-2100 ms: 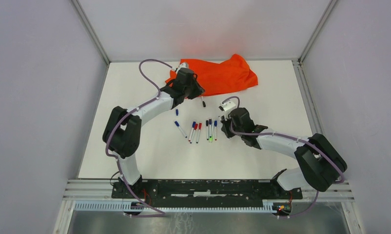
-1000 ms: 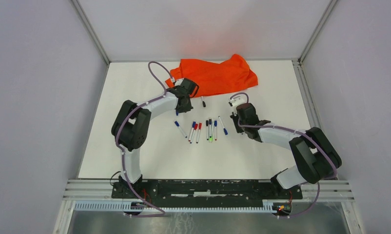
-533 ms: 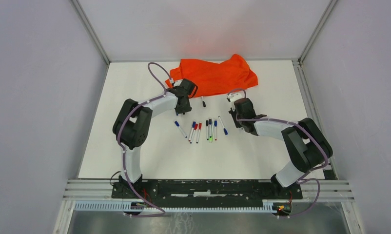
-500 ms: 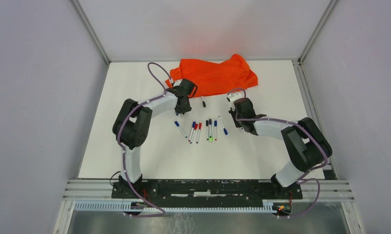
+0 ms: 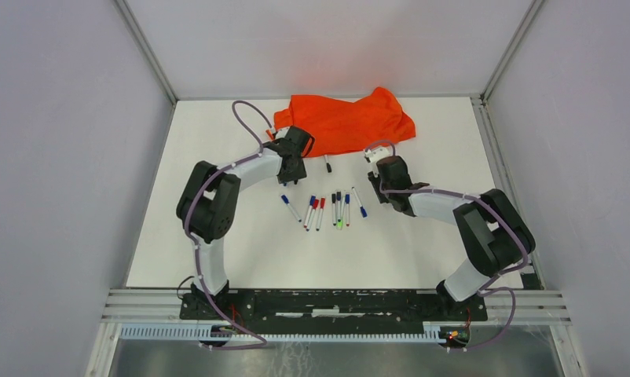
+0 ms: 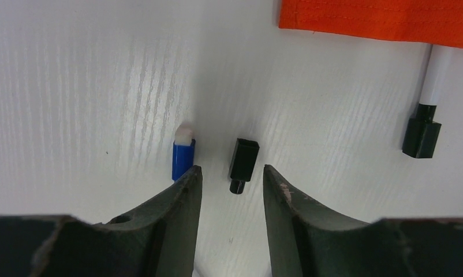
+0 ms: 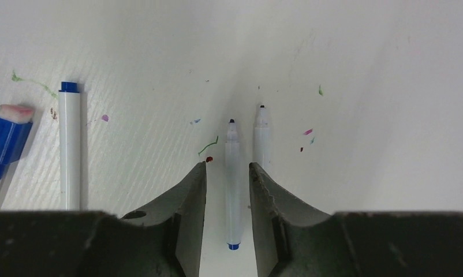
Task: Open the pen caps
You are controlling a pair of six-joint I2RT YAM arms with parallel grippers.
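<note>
- Your left hand [image 6: 232,171] stood open around a loose black cap [image 6: 243,163], with a blue cap [image 6: 183,157] beside it, toward the desk's far edge.
- Your right hand [image 7: 228,165] stood open astride a bare pen [image 7: 233,202].
- Several pens [image 5: 320,214] mid-desk looked still capped: work left.

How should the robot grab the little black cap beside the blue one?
Probably from straight above, pinching the black cap across its wider boxy body, not the thin nub. It lies flat, long sides facing the left fingers; mind the blue cap nearby.
</note>
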